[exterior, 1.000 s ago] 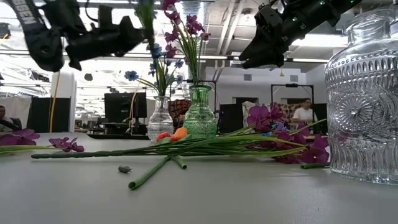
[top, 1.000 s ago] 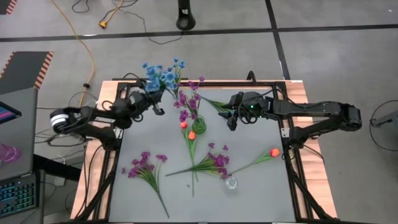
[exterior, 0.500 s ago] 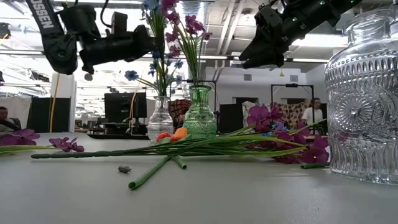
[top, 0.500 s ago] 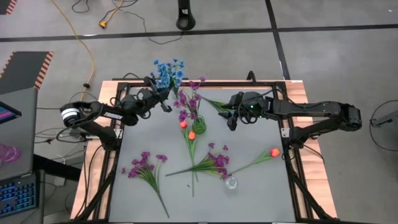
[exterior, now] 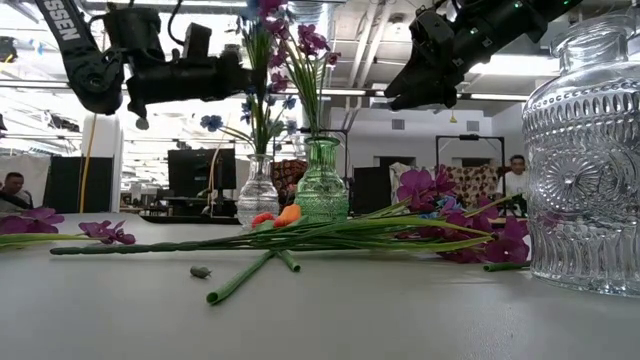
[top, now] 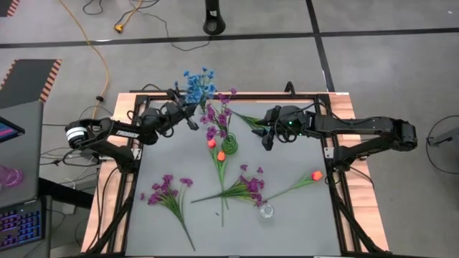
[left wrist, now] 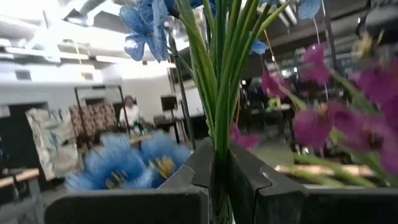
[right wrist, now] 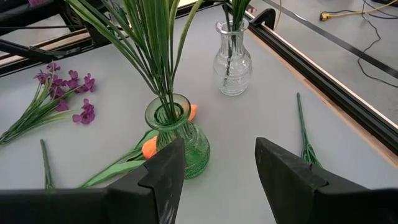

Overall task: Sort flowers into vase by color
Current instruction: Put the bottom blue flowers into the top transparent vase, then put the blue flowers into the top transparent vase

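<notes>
My left gripper (top: 189,119) is shut on a blue flower sprig (top: 199,81) above the small clear vase (exterior: 258,190) at the table's far side. That vase holds blue flowers (exterior: 212,122). Beside it stands a green vase (right wrist: 179,134) with purple flowers (top: 216,115). My right gripper (right wrist: 219,157) hangs open right of the green vase, with nothing between its fingers. Two orange tulip buds (top: 212,143) lie by the green vase's foot. Loose purple sprigs (top: 168,190) and another tulip (top: 316,175) lie flat on the table. My left gripper pinches the blue sprig's bunch of green stems (left wrist: 219,163) between its two fingers. The fingers come nearly level from the table's left and lie across the stems. The sprig stands upright with its blooms (exterior: 250,12) above the fingers. Its lower end is hidden.
A large patterned clear jar (exterior: 590,150) stands near the table's front edge, beside a purple bundle (top: 248,188). A bare green stem (top: 247,119) lies at the far side. A cut stem piece (exterior: 245,277) lies in front. People sit in the room beyond.
My left gripper has moved toward the table's right, nearer the clear vase, and tipped down a little. The blue sprig has gone with it and now stands more upright over the vases.
</notes>
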Tool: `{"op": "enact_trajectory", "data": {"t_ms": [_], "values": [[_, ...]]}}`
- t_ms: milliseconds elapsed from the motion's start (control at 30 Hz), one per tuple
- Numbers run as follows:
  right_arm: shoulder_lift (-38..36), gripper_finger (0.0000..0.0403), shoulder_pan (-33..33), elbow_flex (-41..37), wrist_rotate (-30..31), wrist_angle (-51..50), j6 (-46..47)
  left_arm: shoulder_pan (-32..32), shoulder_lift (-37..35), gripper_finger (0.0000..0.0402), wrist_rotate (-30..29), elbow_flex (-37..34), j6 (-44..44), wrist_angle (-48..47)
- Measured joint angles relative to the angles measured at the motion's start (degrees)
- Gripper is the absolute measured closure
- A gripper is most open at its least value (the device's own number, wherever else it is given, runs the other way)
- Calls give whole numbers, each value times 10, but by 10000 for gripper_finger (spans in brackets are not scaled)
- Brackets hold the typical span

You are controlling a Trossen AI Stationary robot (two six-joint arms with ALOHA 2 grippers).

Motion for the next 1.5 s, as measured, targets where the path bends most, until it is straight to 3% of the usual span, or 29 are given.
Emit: {"op": "enact_trajectory", "data": {"t_ms": [367,733,967,1500], "values": [[0,180,0,0,0,0,0,0,0,378,-14,0,-17,-44],[0,180,0,0,0,0,0,0,-16,264,-40,0,-100,-112],[0,180,0,0,0,0,0,-3,-110,225,-43,0,-72,-275],[0,180,-7,0,65,1,-1,-6,-330,221,-44,0,-59,-610]]}}
